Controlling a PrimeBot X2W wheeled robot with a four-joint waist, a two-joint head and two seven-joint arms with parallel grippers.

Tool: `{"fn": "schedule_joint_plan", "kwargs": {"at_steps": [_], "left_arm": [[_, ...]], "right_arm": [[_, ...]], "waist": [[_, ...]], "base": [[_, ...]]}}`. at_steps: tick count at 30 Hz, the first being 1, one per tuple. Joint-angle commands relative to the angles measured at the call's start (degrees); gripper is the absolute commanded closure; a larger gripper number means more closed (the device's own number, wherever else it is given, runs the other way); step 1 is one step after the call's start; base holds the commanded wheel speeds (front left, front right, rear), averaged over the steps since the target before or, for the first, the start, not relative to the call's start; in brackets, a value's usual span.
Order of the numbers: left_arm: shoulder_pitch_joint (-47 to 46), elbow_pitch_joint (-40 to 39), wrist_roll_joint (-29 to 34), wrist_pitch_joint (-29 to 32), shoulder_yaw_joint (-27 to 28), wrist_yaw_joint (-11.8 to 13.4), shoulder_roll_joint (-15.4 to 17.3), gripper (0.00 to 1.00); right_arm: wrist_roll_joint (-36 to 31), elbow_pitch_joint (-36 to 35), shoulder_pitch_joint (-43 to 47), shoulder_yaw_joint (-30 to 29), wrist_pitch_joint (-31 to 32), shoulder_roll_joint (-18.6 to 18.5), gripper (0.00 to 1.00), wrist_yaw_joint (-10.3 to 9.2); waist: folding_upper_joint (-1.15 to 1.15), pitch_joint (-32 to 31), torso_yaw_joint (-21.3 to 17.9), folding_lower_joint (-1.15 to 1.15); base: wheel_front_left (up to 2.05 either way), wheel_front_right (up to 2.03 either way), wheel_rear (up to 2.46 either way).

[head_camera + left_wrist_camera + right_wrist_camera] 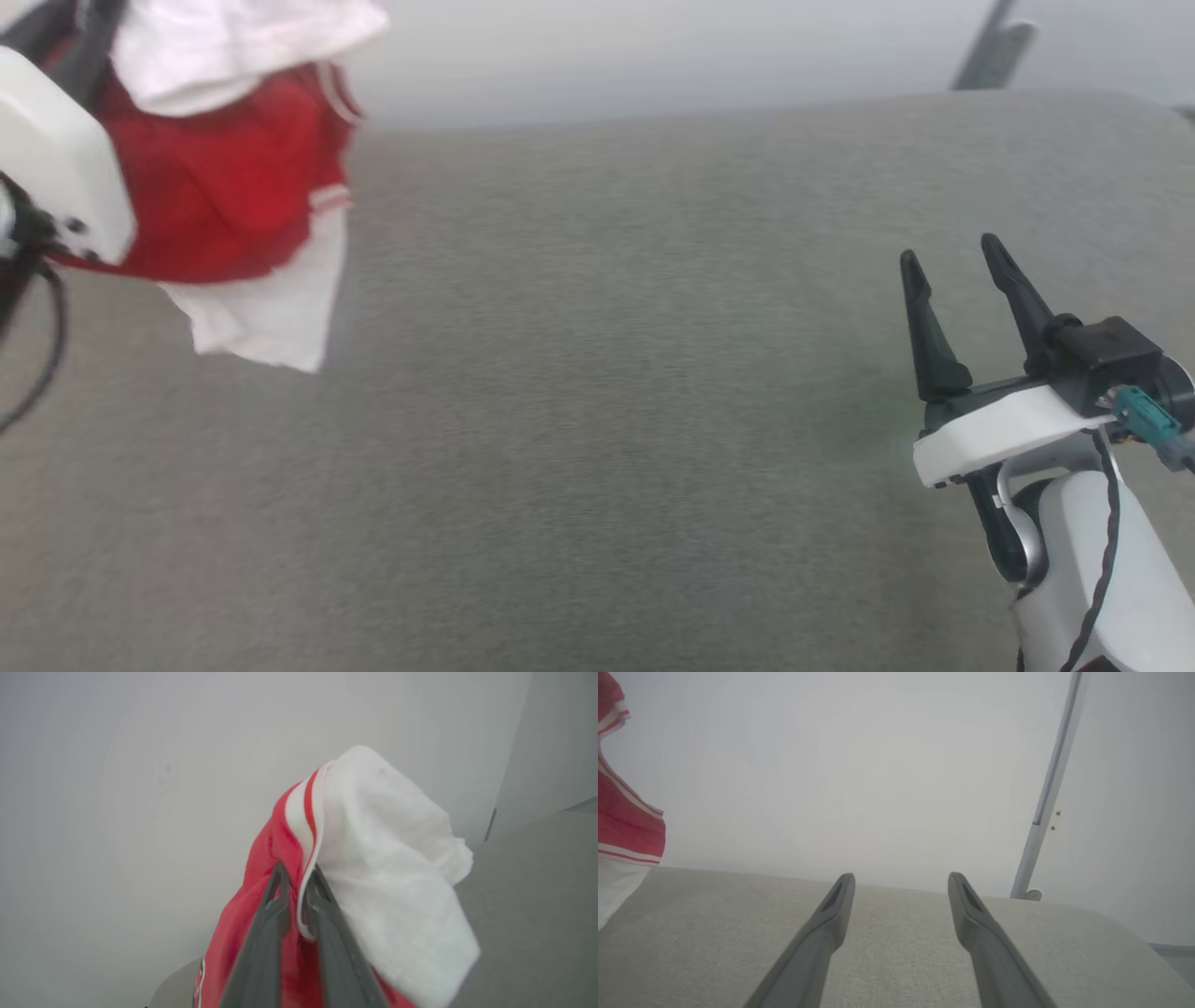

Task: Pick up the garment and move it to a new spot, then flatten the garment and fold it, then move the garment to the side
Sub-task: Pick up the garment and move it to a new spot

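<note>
The garment (224, 187), red with white sleeves and striped trim, hangs bunched in the air at the upper left of the head view, above the grey cushioned surface (597, 420). In the left wrist view my left gripper (297, 870) is shut on the garment (373, 858) at the striped seam between red body and white sleeve. The lettering is hidden. My right gripper (950, 257) stands open at the right, well above the surface, with nothing between its fingers. In the right wrist view the right gripper (900, 877) points across the surface, and the garment's edge (626, 830) hangs at far left.
The grey cushioned surface (878, 952) spreads wide under both arms, with a rounded far edge against a pale wall. A grey metal pole (1048, 793) stands behind the surface at the back right. A black cable (42, 355) hangs from my left arm.
</note>
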Motion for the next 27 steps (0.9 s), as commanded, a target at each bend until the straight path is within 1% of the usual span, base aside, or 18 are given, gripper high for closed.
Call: {"fn": "schedule_joint_plan", "kwargs": {"at_steps": [1,4,6,9,12,14,19,25,27], "left_arm": [[1.36,-1.97,-0.2,0.79,-0.41,1.03,-0.38,1.0],[3.17,-4.76,-0.58,2.85,-1.54,2.78,-0.99,1.0],[4.45,-6.37,-0.67,3.88,-2.54,3.41,-1.53,1.0],[7.01,-7.75,-0.74,5.48,-5.28,5.05,-3.96,1.0],[8.6,-7.07,-0.89,6.44,-7.93,5.42,-6.26,1.0],[9.08,-6.51,-0.75,6.58,-8.82,5.37,-6.9,1.0],[11.79,-1.7,-1.88,7.74,-12.55,5.04,-10.46,1.0],[13.65,5.51,-2.35,7.22,-15.93,3.59,-14.06,1.0],[14.09,8.16,-3.16,7.15,-16.68,3.25,-15.78,1.0]], "right_arm": [[0.45,-0.1,0.64,-0.38,-0.49,0.19,0.0,0.0],[0.43,-0.22,1.15,-1.0,-0.68,0.68,0.0,0.0],[0.43,-0.17,1.55,-1.3,-0.87,0.98,0.0,0.0],[0.37,0.23,1.81,-1.41,-1.19,1.69,0.0,0.0],[0.35,0.68,1.84,-1.46,-1.57,2.09,0.0,0.0],[0.49,0.87,1.8,-1.4,-1.63,2.25,0.0,0.0],[1.07,2.09,1.37,-0.88,-2.14,2.88,0.0,0.0],[1.24,3.14,0.78,-0.3,-2.41,3.25,0.0,0.0],[1.17,3.38,0.65,-0.13,-2.53,3.36,0.0,0.0]], "waist": [[0.0,0.39,-2.82,0.0],[0.0,0.81,-4.85,0.0],[0.0,1.04,-5.94,0.0],[0.0,1.47,-7.68,0.0],[0.0,1.84,-8.6,0.0],[0.0,1.93,-8.85,0.0],[0.0,2.41,-9.82,0.0],[0.0,3.41,-10.6,0.0],[0.0,3.63,-10.82,0.0]], "base": [[0.0,0.0,0.0],[0.0,0.0,0.0],[0.0,0.0,0.0],[0.0,0.0,0.0],[0.0,0.0,0.0],[0.0,0.0,0.0],[0.0,0.0,0.0],[0.0,0.0,0.0],[0.0,0.0,0.0]]}}
